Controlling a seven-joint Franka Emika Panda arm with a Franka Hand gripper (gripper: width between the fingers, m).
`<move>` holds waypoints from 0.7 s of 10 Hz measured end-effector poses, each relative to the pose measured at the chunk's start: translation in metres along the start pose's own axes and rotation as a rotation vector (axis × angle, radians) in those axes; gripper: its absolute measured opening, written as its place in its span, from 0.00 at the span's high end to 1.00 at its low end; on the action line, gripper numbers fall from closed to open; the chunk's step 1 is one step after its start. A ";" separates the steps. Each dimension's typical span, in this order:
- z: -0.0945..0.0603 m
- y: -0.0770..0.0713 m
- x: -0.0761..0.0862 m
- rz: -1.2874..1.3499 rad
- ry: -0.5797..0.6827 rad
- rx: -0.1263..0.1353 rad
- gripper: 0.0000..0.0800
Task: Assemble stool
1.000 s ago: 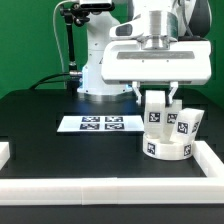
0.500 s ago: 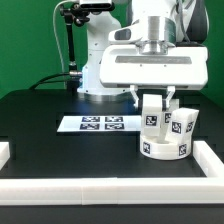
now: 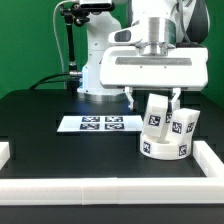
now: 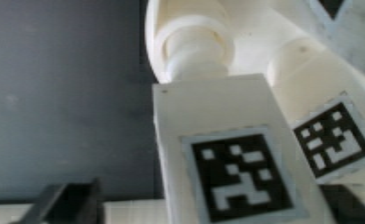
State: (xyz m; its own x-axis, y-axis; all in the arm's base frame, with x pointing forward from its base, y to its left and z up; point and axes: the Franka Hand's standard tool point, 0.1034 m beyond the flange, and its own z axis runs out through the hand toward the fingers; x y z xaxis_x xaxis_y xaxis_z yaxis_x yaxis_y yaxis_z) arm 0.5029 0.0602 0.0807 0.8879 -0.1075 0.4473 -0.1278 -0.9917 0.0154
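The white round stool seat lies on the black table at the exterior view's right, near the border rail. Three blocky white legs with square tags stand on it: one directly under my gripper and two to its right. My gripper is open, its fingers straddling the top of the first leg with a gap on the left side only. In the wrist view that leg fills the middle between my dark fingertips, with the gripper open around it and a second leg beside it.
The marker board lies flat on the table left of the seat. White border rails run along the front and right sides. The robot base and a black camera stand are at the back.
My fingers have spread apart and let go of the leg under them. The leg stays standing on the seat.
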 end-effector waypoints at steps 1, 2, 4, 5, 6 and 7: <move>-0.003 0.000 0.000 0.008 -0.019 0.006 0.24; -0.005 -0.002 0.000 0.011 -0.032 0.013 0.20; -0.012 -0.007 0.000 0.022 -0.076 0.034 0.19; -0.019 -0.012 0.003 0.027 -0.091 0.050 0.19; -0.022 -0.013 0.004 0.030 -0.099 0.057 0.19; -0.025 -0.014 0.006 0.034 -0.110 0.063 0.19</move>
State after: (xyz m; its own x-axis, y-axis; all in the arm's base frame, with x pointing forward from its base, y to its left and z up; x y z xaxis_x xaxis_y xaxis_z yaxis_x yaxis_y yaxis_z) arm 0.4990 0.0753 0.1051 0.9270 -0.1452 0.3457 -0.1341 -0.9894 -0.0561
